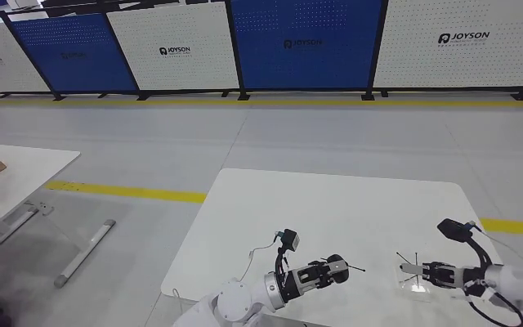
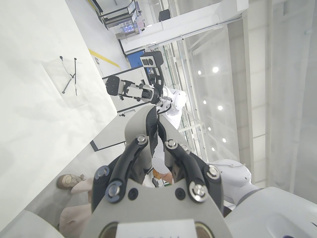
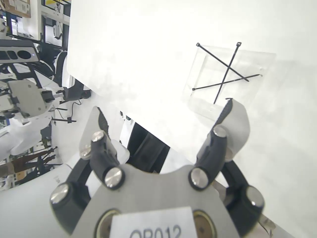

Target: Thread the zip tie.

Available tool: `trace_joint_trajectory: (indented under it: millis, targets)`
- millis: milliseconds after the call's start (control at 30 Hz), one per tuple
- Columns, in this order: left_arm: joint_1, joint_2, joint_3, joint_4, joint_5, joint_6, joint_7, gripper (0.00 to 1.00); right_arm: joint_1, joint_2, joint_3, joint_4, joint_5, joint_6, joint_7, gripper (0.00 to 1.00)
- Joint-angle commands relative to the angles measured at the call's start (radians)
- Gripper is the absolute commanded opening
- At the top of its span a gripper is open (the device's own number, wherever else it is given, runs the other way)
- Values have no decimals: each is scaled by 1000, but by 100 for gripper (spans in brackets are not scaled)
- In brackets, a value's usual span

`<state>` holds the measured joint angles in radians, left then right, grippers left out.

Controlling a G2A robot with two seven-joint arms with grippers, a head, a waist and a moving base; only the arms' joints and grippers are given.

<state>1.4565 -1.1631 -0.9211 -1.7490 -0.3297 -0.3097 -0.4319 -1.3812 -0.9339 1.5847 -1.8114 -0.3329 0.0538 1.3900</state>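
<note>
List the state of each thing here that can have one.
Left claw: shut on a thin black zip tie.
Right claw: open, empty.
Three black zip ties: loose, unthreaded, crossed on a clear plastic sheet.

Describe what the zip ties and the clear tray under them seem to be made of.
Zip ties: likely nylon plastic, matte black. They are thin straight strips with moulded square heads.
Tray: probably clear acrylic or a similar plastic, glossy. The white table shows through it, and its edges catch the light.
</note>
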Motion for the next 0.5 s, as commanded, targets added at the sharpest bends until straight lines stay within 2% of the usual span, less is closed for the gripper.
trace_joint_trajectory:
  millis: [0,200,333,467]
  targets:
    - [0,0,0,0,0,0,0,0,0,0,0,0,0,0,0,100]
    - [0,0,0,0,0,0,0,0,-2,0,-6,5,3,-10,-7,100]
    - [0,0,0,0,0,0,0,0,33,5,-41,27,-34,-9,0,100]
    - [0,0,0,0,0,0,0,0,74,16,-101,44,-98,59,0,100]
